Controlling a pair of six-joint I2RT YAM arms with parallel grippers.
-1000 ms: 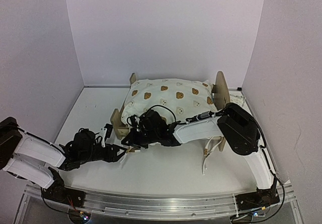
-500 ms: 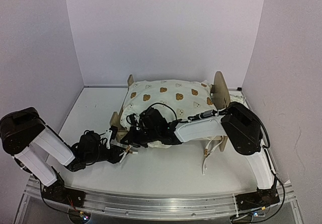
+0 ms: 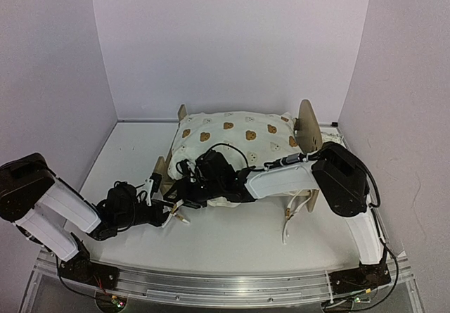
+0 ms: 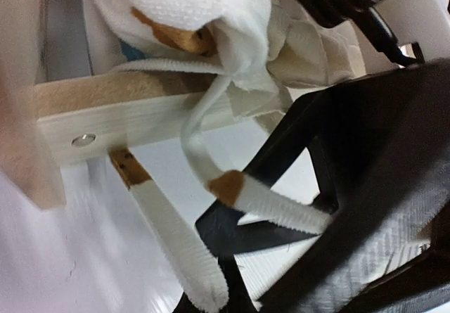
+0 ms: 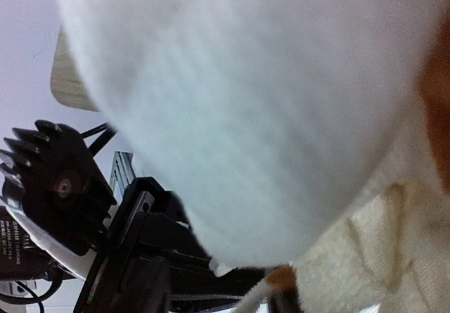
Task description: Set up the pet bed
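Pet bed sits mid-back on the worktop, bear-print quilt heaped in it. Left hand is pinched closed at the bed's near-left corner, beside the quilt's ties. Right hand is at the quilt edge; it's about half open.

Cream bear-print quilt lies bunched directly beyond the right gripper, with white brown-tipped ties hanging just ahead of the left gripper, above a white table flanked by pale walls.

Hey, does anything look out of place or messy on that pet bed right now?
Yes. The quilt lies bunched up on the pet bed, and its white ties dangle loose over the wooden side rail.
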